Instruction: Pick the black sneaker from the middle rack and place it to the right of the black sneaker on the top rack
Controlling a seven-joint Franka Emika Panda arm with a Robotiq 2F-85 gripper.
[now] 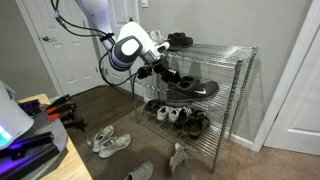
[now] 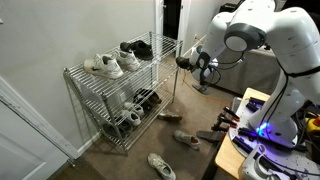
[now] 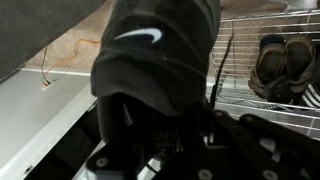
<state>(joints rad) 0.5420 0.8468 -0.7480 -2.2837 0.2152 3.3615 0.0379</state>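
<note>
My gripper [image 2: 193, 63] is clamped tight on the black sneaker from the middle rack [image 3: 150, 50], holding it in the air below the end edge of the top rack [image 2: 145, 62]. The black sneaker on the top rack [image 2: 136, 48] sits near that end, beside the white sneakers [image 2: 105, 66].

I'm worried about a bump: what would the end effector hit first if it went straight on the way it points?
Probably the bottom rack: the end effector, shut on the black sneaker, points mostly down toward it from above. Depth is unclear, so it might pass beside it.
</note>
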